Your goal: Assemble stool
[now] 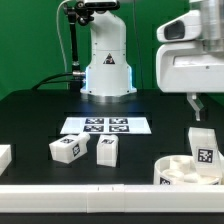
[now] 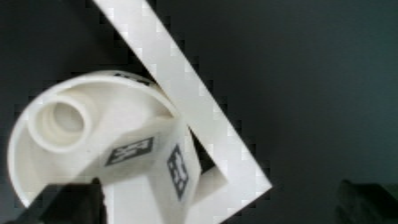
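Observation:
The round white seat lies at the table's front corner on the exterior view's right. One tagged leg stands upright on it. Two more legs lie on the black table, left of centre. My gripper hangs just above the standing leg, apart from it. In the wrist view the seat and the leg sit between my dark fingertips, which are spread wide with a gap only on the right of the leg. The gripper is open and holds nothing.
The marker board lies in front of the robot base. A white border rail runs along the front edge and meets another at the corner beside the seat. A white piece shows at the left edge.

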{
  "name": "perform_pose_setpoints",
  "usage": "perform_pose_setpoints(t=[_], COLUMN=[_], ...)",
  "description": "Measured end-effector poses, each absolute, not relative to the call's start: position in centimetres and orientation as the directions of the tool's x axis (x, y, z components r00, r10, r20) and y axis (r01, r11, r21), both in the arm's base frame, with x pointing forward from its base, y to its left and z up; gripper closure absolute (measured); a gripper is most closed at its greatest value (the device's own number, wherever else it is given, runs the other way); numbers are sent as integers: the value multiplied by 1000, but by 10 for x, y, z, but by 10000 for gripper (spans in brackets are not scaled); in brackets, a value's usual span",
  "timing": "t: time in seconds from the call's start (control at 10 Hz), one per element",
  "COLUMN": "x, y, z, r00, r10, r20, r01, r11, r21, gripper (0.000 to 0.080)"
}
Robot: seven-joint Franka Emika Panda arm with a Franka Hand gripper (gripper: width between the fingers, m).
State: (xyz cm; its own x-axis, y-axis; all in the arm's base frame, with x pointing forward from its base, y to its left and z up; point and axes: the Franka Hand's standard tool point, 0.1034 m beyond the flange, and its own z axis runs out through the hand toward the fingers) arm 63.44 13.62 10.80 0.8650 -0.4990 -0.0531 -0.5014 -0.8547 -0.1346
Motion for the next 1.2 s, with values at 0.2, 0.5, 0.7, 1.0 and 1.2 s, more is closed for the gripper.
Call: perform_pose_setpoints(t=[0.2, 0.5, 0.7, 1.0, 1.2], x=[635, 634, 634, 635, 635], y=[135, 131, 129, 125, 124], z=[108, 107, 105, 103, 102], r00=[940, 1000, 950, 874, 806], r10=[-341, 1, 309, 482, 588], r20=[-28, 25, 48, 55, 62], r01=[-341, 3, 312, 485, 591], r11=[-929, -994, -947, -872, -805], r21=[-140, -113, -76, -60, -53], gripper=[150, 150, 150, 150, 150])
